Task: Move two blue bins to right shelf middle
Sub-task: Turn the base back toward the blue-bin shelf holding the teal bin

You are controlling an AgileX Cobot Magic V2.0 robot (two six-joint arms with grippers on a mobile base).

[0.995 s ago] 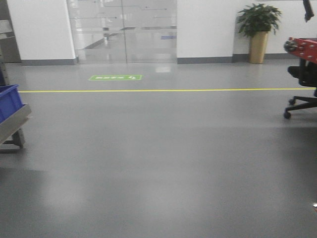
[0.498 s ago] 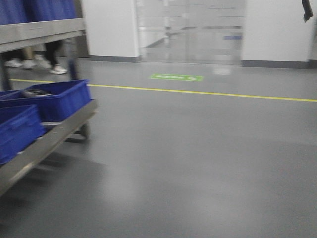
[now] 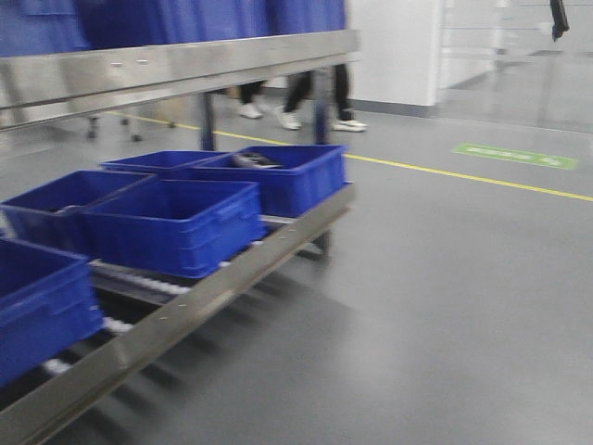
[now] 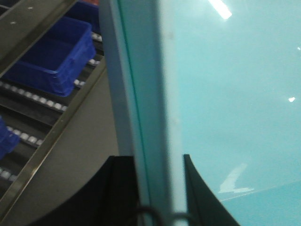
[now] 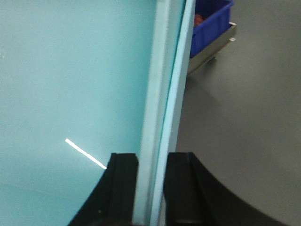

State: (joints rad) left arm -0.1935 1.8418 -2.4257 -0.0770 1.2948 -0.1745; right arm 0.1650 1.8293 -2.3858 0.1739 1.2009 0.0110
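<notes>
Blue plastic bins (image 3: 176,227) wait front-left on the lower tier of a steel roller rack (image 3: 232,283).
The left gripper (image 4: 151,157) is the nearer one, with the bins beyond and left of its jaws; it and the right gripper (image 5: 151,155) each appear clamped narrowly on an edge of a glossy teal bin (image 4: 235,94), well apart from any other bin.

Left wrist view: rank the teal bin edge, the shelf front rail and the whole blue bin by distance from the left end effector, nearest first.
1. The teal bin edge, centre, seen between the fingers of the left end effector.
2. The shelf front rail, running diagonally at lower left.
3. The blue bin, on the rollers at upper left.
</notes>
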